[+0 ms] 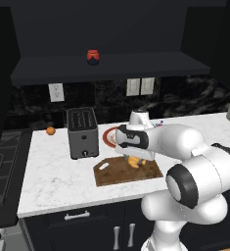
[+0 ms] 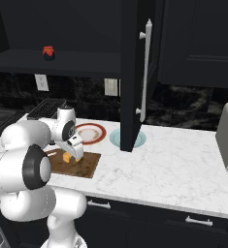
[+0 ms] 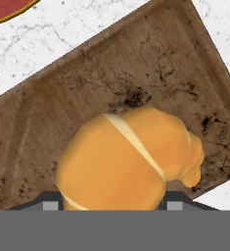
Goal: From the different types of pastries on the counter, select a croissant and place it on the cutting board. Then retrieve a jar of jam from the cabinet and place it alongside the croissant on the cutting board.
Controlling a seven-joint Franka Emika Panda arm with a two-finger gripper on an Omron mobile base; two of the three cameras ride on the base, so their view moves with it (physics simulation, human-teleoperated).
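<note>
Golden-orange and crescent-shaped, the croissant [image 3: 128, 159] is seen from the hand view between the two dark fingertips [image 3: 50, 202] of the pincer [image 1: 134, 160], which is closed on it from either side. Its long axis is laid across that view, roughly in line with the gap between the tips, and one tapered horn is pointed toward the right edge, over the board's corner. A pale diagonal seam is drawn across its smooth, rounded back.

The croissant is held directly above the cutting board [image 1: 117, 171], a flat rectangle of dark-brown wood whose grain is scored and blotched with darker marks; whether pastry and board are touching cannot be told. A small handle hole is cut near the board's left corner in the left base view.

The board is laid on the white marble-patterned tabletop [image 1: 53, 179], veined in grey, above dark cabinet fronts with pale handles. Just behind the board a round red-rimmed plate [image 2: 90, 132] is placed, and a boxy metal toaster [image 1: 82, 132] is stood to its left. A small orange fruit [image 1: 50, 130] is set beyond the toaster. On the shelf of the near-black cabinet [image 1: 111, 68], the jar of jam [image 1: 92, 57] is stood upright.
</note>
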